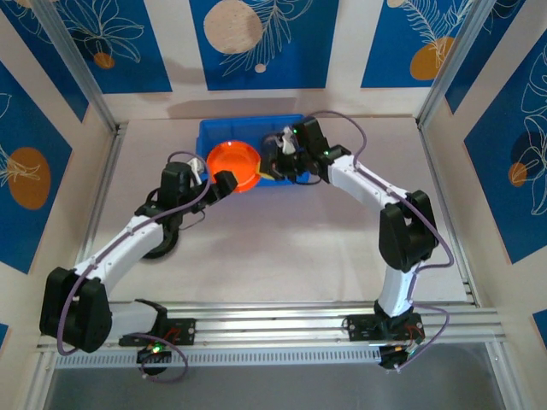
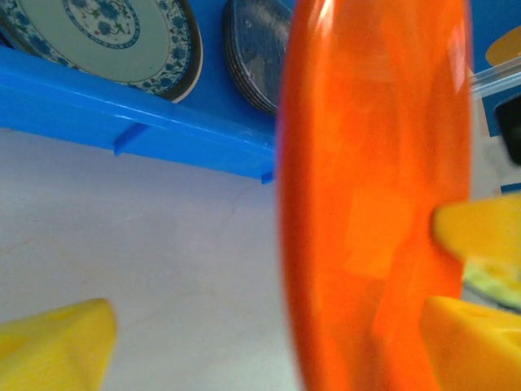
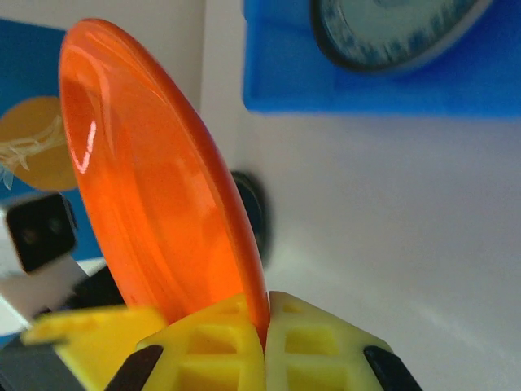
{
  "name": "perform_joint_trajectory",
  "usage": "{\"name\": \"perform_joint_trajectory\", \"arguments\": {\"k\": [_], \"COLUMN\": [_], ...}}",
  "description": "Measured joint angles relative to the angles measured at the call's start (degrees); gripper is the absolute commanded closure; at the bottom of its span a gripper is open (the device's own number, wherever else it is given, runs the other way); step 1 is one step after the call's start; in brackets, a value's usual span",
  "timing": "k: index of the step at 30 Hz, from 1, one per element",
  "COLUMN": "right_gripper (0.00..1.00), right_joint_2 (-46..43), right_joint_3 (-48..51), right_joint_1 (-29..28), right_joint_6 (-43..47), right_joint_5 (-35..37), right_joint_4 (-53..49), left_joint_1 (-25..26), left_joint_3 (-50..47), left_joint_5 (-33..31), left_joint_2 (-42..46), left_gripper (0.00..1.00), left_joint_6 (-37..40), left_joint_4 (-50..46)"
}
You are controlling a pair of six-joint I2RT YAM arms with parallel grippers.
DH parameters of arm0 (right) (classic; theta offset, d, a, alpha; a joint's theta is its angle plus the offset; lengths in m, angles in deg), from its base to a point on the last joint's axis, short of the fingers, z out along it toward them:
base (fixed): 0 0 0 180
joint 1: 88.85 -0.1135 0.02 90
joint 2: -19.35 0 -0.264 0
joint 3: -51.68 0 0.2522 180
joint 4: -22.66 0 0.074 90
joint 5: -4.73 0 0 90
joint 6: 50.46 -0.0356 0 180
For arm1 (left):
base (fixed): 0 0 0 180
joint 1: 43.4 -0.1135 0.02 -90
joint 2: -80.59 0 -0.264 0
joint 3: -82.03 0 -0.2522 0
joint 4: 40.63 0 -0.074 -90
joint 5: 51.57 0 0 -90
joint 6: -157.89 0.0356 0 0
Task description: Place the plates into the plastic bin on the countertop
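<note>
R gripper (image 3: 264, 322): jaws pinched tight on the lower rim of the orange plate (image 3: 155, 187), pads meeting w/ only the rim between them. Plate stood on edge, rising up and to the L of those jaws.

L gripper (image 2: 269, 326): jaws wide apart, gripping nothing. Plate sat edge-on inside the gap, close against the finger (image 2: 460, 342) on the R of the wrist view. A broad strip of bare counter (image 2: 163, 244) showed between plate and the other finger. Contact btw plate and the near finger: couldn't tell, too blurred.

Top cam: the two grippers faced each other across the plate, L one at its near-L edge, R one at its R edge. Plate was seen over the near-L part of the bin (image 1: 231, 130).

Ahead of the L jaws, past the bin's near wall: a patterned plate (image 2: 106, 32) w/ blue floral band. A dark stack (image 2: 252, 57) of plates sat just beside it on the R. Both were inside the bin.
</note>
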Motion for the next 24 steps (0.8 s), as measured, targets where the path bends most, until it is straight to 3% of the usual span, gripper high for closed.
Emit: {"name": "perform_joint_trajectory", "arguments": {"k": [12, 24], "right_gripper": [1.0, 1.0], "right_joint_2": [26.4, 45.66], "right_joint_3": [-39.6, -62.01], "right_joint_1": [0.98, 2.27], "right_joint_6": [3.74, 3.67], "right_joint_5": [6.16, 7.74], "right_joint_4": [-14.08, -20.11], "left_joint_1": [-8.11, -13.68], "left_joint_3": [7.02, 7.02], "left_joint_5": [1.14, 3.61], "left_joint_2": [-0.31, 0.57], "left_gripper": [0.0, 0.0], "left_joint_6": [5.51, 8.04], "left_joint_4": [-7.74, -12.39]}}
